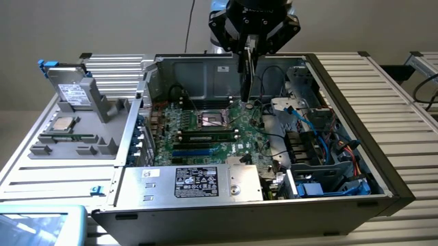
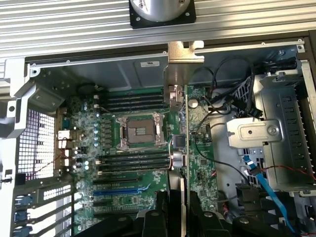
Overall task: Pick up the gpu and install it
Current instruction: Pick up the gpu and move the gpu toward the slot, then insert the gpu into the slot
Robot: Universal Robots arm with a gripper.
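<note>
Gpu point(image 2: 177, 84) hangs edge-on above the motherboard point(image 1: 229, 146), pinched by the tool point(image 2: 178, 210)

From where I stand, the gripper point(image 1: 252, 50) is a chunky, glossy black block with faint pale lettering across its front. Its black fingers point(image 2: 160, 217) are built of angular links. A sliver of blue ring point(image 1: 217, 5) caps the wrist above it, and a thin dark cable point(image 1: 191, 20) runs up behind. The arm's round silver base point(image 2: 162, 7) has a black square plate point(image 2: 137, 22) with screw heads.
</note>
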